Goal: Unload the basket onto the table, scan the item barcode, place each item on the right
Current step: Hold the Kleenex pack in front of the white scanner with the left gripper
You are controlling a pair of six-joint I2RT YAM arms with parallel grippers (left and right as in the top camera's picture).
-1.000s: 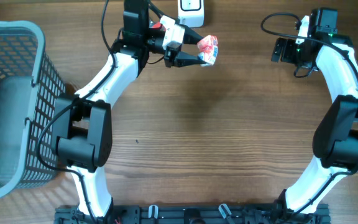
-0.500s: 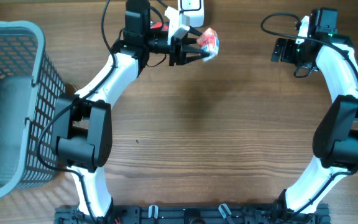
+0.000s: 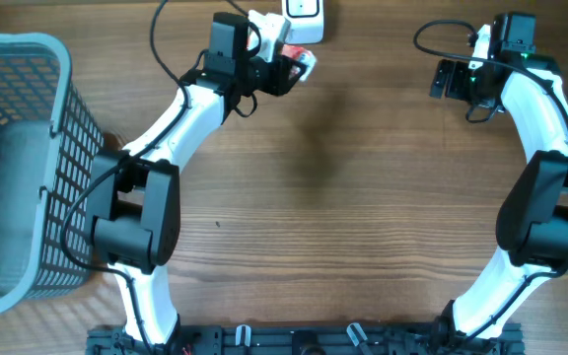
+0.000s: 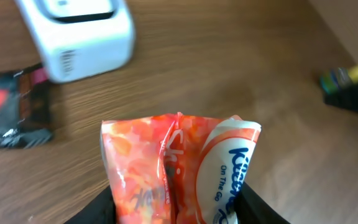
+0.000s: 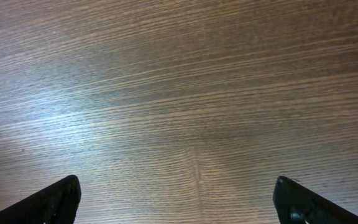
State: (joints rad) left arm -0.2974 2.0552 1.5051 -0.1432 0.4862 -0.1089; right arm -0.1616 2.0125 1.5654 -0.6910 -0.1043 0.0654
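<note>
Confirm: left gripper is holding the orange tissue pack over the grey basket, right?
No. The left gripper is holding the orange tissue pack beside the white scanner, not over the grey basket. The overhead view shows it.

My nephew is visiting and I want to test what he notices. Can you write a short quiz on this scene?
1. True or false: the right pincer holds something.
2. The left pincer grips: A a spoon, B an orange packet, C a cup.
3. What colour is the boxy device beyond the packet?
Key: 1 false, it is open and empty. 2 B. 3 white.
</note>
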